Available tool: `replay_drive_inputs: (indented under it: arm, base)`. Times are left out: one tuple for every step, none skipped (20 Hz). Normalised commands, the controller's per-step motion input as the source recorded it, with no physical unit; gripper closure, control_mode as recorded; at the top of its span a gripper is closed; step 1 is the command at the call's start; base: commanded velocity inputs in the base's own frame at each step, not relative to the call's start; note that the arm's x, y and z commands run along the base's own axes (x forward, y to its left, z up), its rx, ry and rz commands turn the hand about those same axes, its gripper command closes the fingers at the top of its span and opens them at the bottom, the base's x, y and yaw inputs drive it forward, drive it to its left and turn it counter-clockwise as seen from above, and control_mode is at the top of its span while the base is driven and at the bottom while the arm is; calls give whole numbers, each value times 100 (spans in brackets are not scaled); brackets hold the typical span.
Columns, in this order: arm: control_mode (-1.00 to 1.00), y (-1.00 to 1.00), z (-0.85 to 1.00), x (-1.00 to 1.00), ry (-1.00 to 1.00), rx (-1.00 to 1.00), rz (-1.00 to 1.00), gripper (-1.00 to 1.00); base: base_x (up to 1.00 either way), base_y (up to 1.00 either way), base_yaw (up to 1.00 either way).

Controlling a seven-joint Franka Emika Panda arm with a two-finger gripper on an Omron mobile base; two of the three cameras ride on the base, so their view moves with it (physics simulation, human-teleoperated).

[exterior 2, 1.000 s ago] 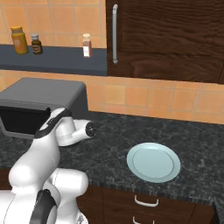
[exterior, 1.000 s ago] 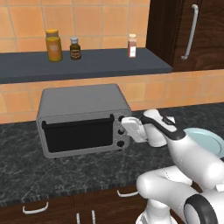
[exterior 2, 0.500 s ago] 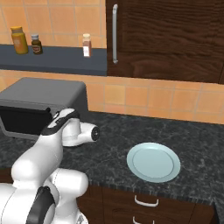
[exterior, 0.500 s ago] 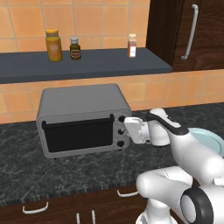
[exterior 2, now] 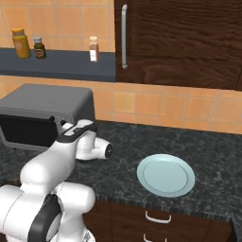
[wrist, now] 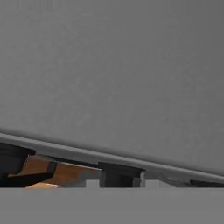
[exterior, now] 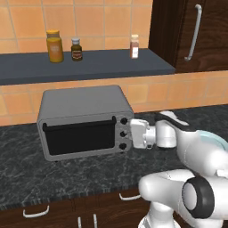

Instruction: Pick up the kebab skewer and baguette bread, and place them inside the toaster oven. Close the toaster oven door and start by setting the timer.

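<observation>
Toaster oven (exterior: 84,122): back left of surface (exterior: 67,178), door (exterior: 80,136) shut. Tool (exterior: 129,133): jaws apart, at knob column (exterior: 123,132); grip on knob unclear. Judged: timer setting remains.

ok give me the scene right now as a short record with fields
oven: grey, on the dark counter
door: shut, dark glass, black bar handle on top
knobs: three black, in a column right of the door
claw: fingers apart, at the knob column; contact cannot be told
plate: pale blue, on the counter right of the arm, nothing on it
shelf: above the oven, with three small jars
phase: door closed, arm at the knobs
</observation>
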Motion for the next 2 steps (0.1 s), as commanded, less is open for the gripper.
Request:
replay_drive_inputs:
  arm:
    - [-100, -3, -19, -2, -3, 29, 0, 100]
    - [-100, -5, -20, -2, -3, 29, 0, 100]
  base:
    - [0, 0, 0]
    - [0, 0, 0]
